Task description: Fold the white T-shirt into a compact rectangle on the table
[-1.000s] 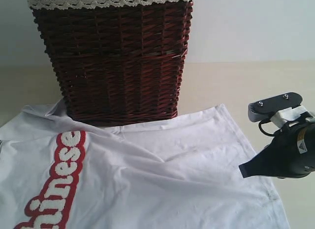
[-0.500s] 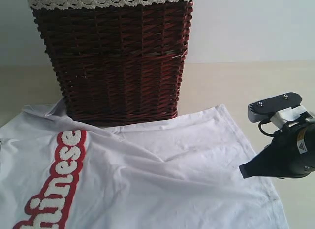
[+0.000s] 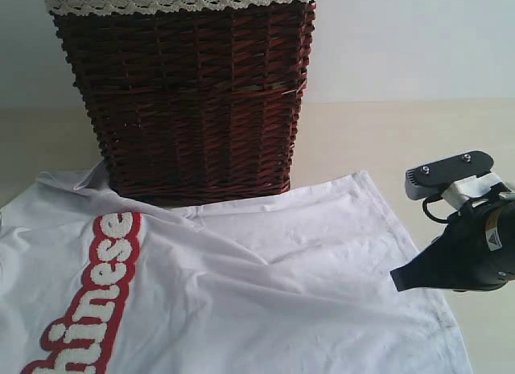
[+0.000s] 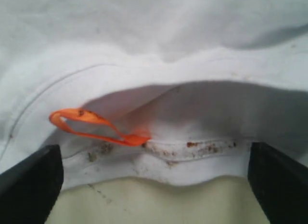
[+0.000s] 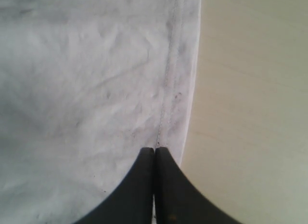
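While the white T-shirt lies spread on the table against the dark red wicker basket, we see our left gripper open astride its collar and orange neck label, our right gripper closed at its hem.

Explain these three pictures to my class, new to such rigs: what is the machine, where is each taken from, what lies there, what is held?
The machine is a robot with two arms, each ending in a two-fingered gripper. The wide picture, from a separate camera, shows a white cotton T-shirt with red-outlined letters spread on a pale cream table, at the foot of a dark red wicker basket. The other two come from wrist cameras. The left gripper is open, fingers either side of the collar by a small orange neck label, holding nothing. The right gripper is shut at the shirt's hem; whether it pinches cloth is unclear.
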Tool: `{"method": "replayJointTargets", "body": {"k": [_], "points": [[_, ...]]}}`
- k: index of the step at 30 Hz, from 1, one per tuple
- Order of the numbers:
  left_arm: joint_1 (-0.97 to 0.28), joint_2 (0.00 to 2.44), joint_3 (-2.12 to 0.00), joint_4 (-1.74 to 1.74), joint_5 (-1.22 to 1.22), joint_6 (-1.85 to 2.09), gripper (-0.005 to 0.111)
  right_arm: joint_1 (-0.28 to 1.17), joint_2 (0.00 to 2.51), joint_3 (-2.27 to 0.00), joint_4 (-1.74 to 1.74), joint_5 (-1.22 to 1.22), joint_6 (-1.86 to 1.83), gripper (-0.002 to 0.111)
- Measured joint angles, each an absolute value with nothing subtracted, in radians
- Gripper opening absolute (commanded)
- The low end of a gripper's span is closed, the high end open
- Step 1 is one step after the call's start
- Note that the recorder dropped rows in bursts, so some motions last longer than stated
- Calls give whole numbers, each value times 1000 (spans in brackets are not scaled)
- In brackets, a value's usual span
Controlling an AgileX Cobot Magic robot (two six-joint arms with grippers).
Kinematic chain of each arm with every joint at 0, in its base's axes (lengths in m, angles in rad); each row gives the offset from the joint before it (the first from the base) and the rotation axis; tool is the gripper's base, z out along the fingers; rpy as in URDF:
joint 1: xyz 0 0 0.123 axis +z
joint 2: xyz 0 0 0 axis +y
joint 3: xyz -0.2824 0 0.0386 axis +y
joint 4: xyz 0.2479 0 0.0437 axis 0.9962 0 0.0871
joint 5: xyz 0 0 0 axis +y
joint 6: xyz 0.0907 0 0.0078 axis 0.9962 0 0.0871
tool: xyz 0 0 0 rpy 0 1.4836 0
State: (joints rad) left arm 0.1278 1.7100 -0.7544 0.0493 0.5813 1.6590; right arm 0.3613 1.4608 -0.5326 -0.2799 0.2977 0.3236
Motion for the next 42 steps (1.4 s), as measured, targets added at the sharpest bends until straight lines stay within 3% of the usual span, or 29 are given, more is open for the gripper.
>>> {"method": "replayJointTargets", "body": {"k": [42], "points": [[128, 1736, -699, 59, 557, 1622, 104, 361, 1460, -517, -279, 294, 324, 0]]}}
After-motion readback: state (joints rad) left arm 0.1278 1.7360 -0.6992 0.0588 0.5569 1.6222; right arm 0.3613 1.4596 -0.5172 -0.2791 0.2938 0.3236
